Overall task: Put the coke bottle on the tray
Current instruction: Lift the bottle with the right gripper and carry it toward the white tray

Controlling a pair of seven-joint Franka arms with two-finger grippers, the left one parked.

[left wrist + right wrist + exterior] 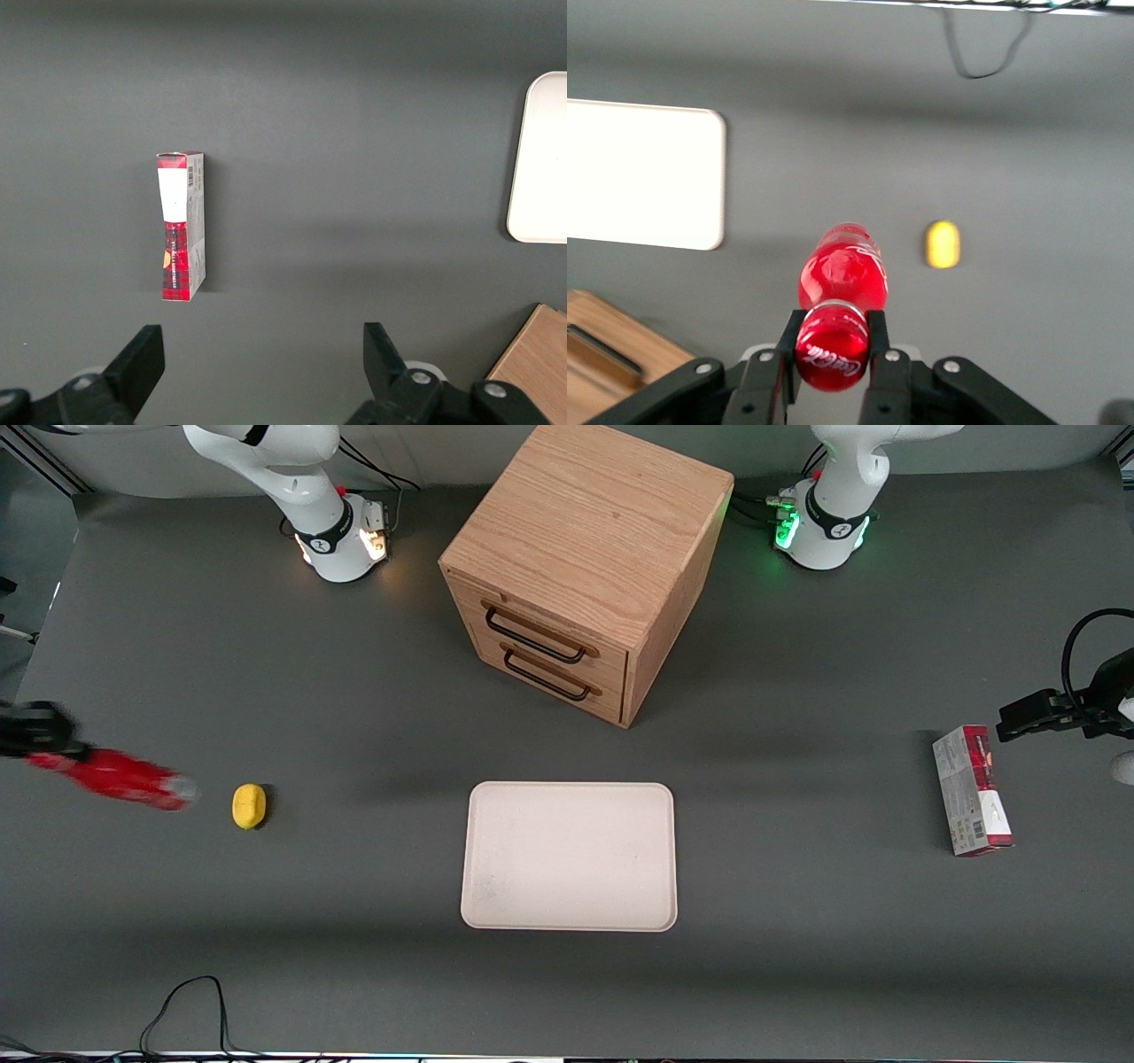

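Observation:
The coke bottle (pixel 124 779) is a slim red bottle held off the table at the working arm's end, hanging nearly upright with its clear base end pointing down. My gripper (pixel 40 737) is shut on its red cap end. In the right wrist view the black fingers (pixel 790 332) clamp the cap, and the coke bottle (pixel 842 270) points away from the gripper (pixel 832 341). The cream-white tray (pixel 569 856) lies flat mid-table with nothing on it; the tray (pixel 642 174) also shows in the wrist view, well apart from the bottle.
A yellow lemon (pixel 249 806) lies on the table just beside the bottle's base end. A wooden two-drawer box (pixel 585 567) stands farther from the front camera than the tray. A red-and-grey carton (pixel 972 790) lies toward the parked arm's end. A black cable (pixel 182 1010) loops near the table's front edge.

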